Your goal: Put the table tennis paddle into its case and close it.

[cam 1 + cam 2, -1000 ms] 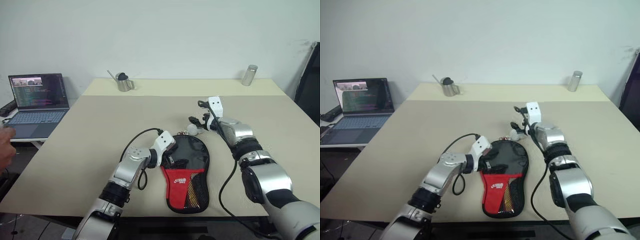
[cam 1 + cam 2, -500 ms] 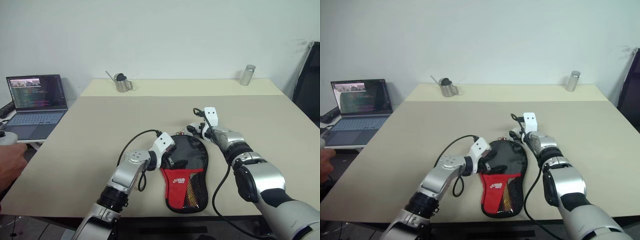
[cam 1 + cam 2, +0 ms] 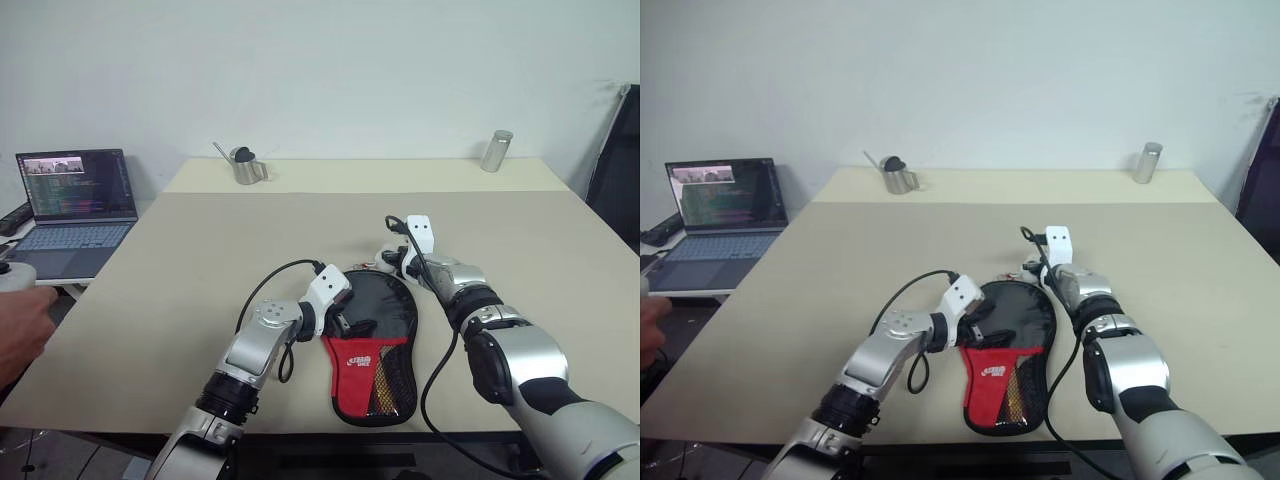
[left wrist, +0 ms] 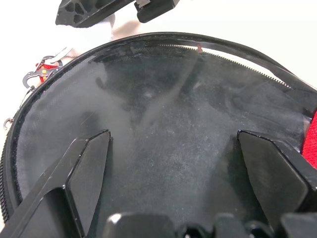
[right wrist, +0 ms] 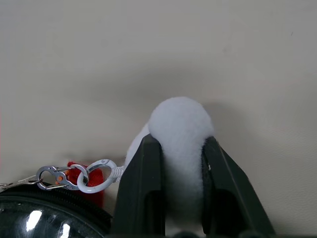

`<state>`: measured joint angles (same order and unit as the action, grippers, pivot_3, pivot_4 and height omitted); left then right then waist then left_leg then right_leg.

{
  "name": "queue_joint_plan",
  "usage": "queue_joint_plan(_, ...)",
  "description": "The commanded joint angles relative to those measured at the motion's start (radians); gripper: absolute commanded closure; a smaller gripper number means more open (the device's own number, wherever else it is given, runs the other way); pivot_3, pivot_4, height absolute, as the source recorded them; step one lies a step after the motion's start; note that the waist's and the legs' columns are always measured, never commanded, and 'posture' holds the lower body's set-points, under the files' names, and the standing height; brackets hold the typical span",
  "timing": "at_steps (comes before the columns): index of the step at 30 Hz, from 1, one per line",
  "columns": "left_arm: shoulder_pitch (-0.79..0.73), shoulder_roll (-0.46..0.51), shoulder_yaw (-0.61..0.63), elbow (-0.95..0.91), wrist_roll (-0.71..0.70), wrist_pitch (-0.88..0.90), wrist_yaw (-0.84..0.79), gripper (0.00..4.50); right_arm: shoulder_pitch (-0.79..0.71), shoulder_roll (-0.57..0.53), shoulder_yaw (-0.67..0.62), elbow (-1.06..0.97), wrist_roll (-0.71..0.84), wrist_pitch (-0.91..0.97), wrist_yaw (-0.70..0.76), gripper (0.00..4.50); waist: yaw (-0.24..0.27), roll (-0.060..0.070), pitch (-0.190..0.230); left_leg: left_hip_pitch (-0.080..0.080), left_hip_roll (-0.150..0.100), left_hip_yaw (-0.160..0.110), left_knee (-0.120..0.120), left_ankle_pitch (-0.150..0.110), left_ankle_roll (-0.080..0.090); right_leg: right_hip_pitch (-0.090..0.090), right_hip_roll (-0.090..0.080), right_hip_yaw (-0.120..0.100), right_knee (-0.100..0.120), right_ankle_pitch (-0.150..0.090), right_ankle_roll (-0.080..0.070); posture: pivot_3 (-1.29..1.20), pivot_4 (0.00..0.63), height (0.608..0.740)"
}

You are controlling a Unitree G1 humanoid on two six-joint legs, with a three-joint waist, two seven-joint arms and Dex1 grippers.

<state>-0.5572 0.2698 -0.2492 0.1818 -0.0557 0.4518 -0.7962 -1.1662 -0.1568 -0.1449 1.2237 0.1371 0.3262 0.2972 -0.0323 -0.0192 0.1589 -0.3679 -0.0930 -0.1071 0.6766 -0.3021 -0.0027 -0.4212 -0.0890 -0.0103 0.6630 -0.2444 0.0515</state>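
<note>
White logo on the red fabric panel of the case (image 3: 372,340), a paddle-shaped soft zip cover in black and red with a mesh pocket; lettering too small to read. Laptop (image 3: 72,205) screen shows lines of code, unreadable.

Case lies flat on the beige table (image 3: 200,260), near the front edge, round end pointing away from the robot, red/mesh handle end toward it. Can't make out the table tennis paddle itself; only the glossy black round face of the case shows.

Left gripper (image 4: 173,148): black fingers spread wide, one on each side over the round black face of the case, nothing between them. It sits on the case's left side, just above the red panel.

Right gripper (image 5: 181,163): fingers clamped on a white fluffy pom-pom (image 5: 181,124) at the far round end of the case. The pom-pom hangs off a white ring (image 5: 94,173), chained to a small metal clip (image 5: 52,176) and a red tab at the zipper rim. So it is pinching the zip pull's charm, just beyond the case edge, on the table.

Around: metal jug with a black lid (image 3: 243,164) far left on the table, metal cylinder can (image 3: 496,150) far right, both well apart from the case. Laptop on a side surface to the left. A person's hand (image 3: 20,325) at the left edge, clear of the table work area. Black cable loops off the left wrist over the table beside the case.
</note>
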Motion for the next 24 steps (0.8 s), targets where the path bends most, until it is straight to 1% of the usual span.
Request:
queue_joint_plan(1,-0.011,-0.005,-0.012,0.021,0.000,0.000,0.000,0.00,-0.007,-0.047,-0.006,-0.026,-0.016,-0.018,-0.019,4.10,0.002,0.000,0.000,0.000,0.000,0.000,0.000,0.000,0.000,0.000,0.000,0.000,0.000,0.000,0.000,0.00,0.150,0.740)
queue_joint_plan(10,-0.028,-0.009,-0.019,0.059,0.004,-0.018,-0.009,0.00,0.005,-0.131,-0.002,-0.042,-0.034,-0.014,-0.030,4.11,0.005,0.000,0.000,0.000,-0.001,0.000,0.000,0.000,0.000,0.000,0.000,0.000,0.000,0.000,0.000,0.00,0.150,0.740)
queue_joint_plan(15,-0.035,-0.011,-0.023,0.075,0.004,-0.026,-0.011,0.00,0.023,-0.178,0.016,-0.072,-0.052,0.014,0.000,4.11,0.009,0.001,0.000,0.000,-0.001,0.000,0.000,0.000,0.000,0.001,-0.001,-0.001,-0.001,0.000,0.000,0.00,0.150,0.740)
queue_joint_plan(20,-0.035,-0.012,-0.028,0.083,0.004,-0.032,-0.011,0.00,0.088,-0.233,0.042,-0.193,-0.062,0.076,0.067,4.11,0.011,0.001,0.000,-0.001,-0.001,0.000,0.000,0.000,0.000,0.001,-0.001,-0.001,-0.001,0.000,0.000,0.00,0.150,0.740)
queue_joint_plan(24,-0.036,-0.014,-0.031,0.089,0.000,-0.038,-0.015,0.00,0.168,-0.262,0.072,-0.344,-0.059,0.158,0.129,4.11,0.012,0.001,0.000,-0.001,-0.001,-0.001,0.000,0.000,0.000,0.001,-0.001,-0.001,-0.001,0.000,0.000,0.00,0.150,0.740)
